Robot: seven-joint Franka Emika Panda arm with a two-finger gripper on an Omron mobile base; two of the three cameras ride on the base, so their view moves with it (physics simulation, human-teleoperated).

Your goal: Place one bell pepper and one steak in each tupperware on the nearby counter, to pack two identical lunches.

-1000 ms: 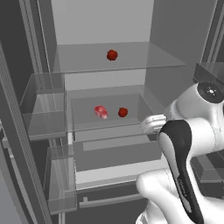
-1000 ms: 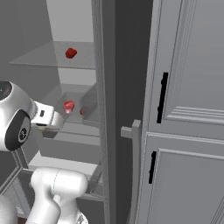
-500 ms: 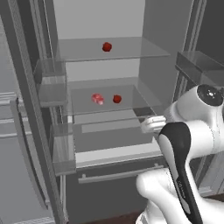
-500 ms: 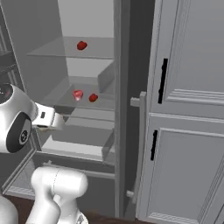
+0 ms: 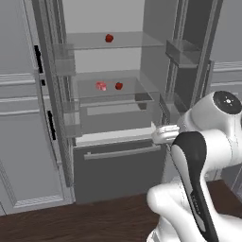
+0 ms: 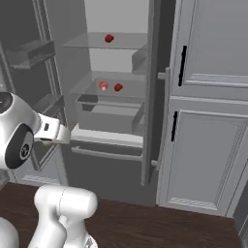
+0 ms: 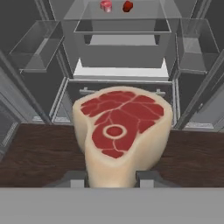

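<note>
- The pincer point(image 7: 112, 178) is clamped on a steak point(image 7: 120, 133), a thick cut with a pale fat rim and a round bone in the red face; the two finger tips press its lower sides and most of the meat stands proud above them.
- The grip sits low on the steak, so I'd worry it could tip or slide out if the arm swings fast or stops hard on the way to the counter.
- The fridge point(image 5: 113, 71) stands open straight ahead, with its door point(image 6: 152, 92) hanging edge-on by the tall grey cabinets point(image 6: 208, 106); a wide turn of the arm or base could clip that door or its bins.
- Neither the counter nor the tupperwares are in sight from where I stand, so the drop spot can't be judged yet; putting this steak in a box that already has one would spoil the matching lunches.
- Inside the fridge, a second steak point(image 5: 100, 85) lies on the middle glass shelf just beside a red bell pepper point(image 5: 118, 85), apart but close; reaching for one might nudge the other.
- Another red bell pepper point(image 5: 109, 38) sits alone on the upper shelf point(image 5: 137, 41), well apart from the pair.
- Below the shelves a clear drawer point(image 5: 116, 111) is pulled out, over a white ledge and a grey freezer front with a bar handle.
- The floor point(image 5: 71, 222) is dark wood plank; grey panelled cabinets with black handles flank the fridge on both sides.
</note>
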